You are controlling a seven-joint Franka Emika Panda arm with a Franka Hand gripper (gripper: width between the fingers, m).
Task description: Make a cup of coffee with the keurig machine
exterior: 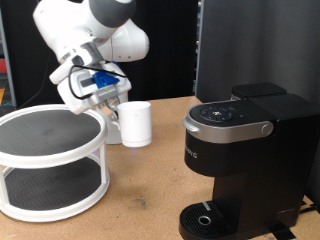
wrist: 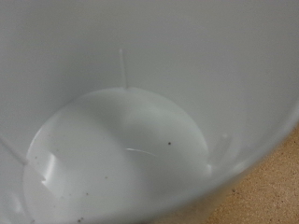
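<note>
Your gripper (exterior: 112,108) was down at the left side of the white cup (exterior: 135,124), right up against it. You could not tell how wide its fingers were, because the cup and the hand hid them, but it had hold of the cup.

The cup was held upright in the air above the wooden table (exterior: 140,185), far back and near the middle of the exterior view. The wrist view looked straight down into the cup (wrist: 121,140). It was white inside, with a few tiny dark specks on the bottom. A bit of the table (wrist: 266,191) showed past the rim.

The keurig machine (exterior: 240,160) stood on the right, well apart from the cup. Its lid was down, and its round drip base (exterior: 207,218) sat at the near edge with nothing on it.

A white round rack (exterior: 50,160) with two dark shelves stood on the left, just beside your gripper.
</note>
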